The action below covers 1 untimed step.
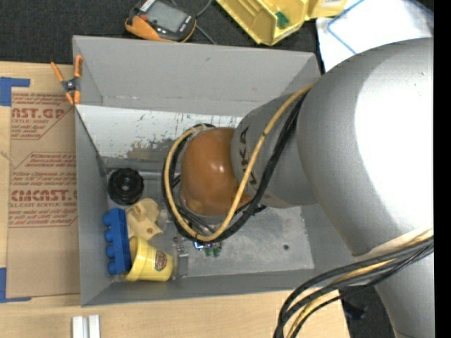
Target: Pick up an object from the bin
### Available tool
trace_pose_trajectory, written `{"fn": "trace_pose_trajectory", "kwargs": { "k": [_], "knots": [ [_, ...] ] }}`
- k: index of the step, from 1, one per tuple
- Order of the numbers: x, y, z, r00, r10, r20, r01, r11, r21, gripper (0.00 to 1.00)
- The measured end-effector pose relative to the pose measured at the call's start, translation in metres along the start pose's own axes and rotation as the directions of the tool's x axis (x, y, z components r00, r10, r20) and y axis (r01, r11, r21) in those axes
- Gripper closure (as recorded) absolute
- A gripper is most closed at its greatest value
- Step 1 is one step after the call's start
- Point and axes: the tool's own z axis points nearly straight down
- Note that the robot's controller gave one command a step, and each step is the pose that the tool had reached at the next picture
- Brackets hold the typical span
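Yellow tub [150,265] with an oval label, lying on its side in the near left corner of the bin [176,69]. My gripper [189,243] sits low just to its right, tucked under my orange wrist cover [206,171]. Released or clenched? I can't tell from here. A cream plastic piece [144,215] lies just behind the tub, a blue studded block [116,241] just beside it on the left, and a black round knob [125,185] further back.

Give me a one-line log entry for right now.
arm: in grey metal bin | gripper: beside yellow labelled cup | nearby: cream plastic piece, blue knobbed block, black round cap | grasp: cannot tell
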Motion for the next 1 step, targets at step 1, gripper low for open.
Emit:
{"fn": "trace_pose_trajectory", "kwargs": {
  "k": [1],
  "knots": [
    [0.0144, 0.0091, -0.0463, 0.989, -0.149, 0.013, 0.149, 0.989, 0.005, 0.0]
  ]
}}
